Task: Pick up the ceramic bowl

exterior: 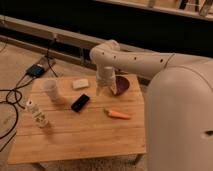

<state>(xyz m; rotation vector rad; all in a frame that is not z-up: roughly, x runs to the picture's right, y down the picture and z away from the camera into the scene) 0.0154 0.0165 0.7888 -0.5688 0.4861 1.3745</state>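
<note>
The ceramic bowl (122,84) is small, round and dark maroon, and sits near the far right edge of the wooden table (80,135). My gripper (102,90) hangs down from the white arm just left of the bowl, close to its rim and well above the tabletop. The arm partly covers the bowl's left side. The gripper holds nothing that I can see.
A translucent white cup (50,89) stands at the far left. A white block (80,83), a black phone (80,102), an orange carrot (118,114) and a small white bottle (36,114) lie on the table. Cables and a blue box (36,70) are on the floor at left.
</note>
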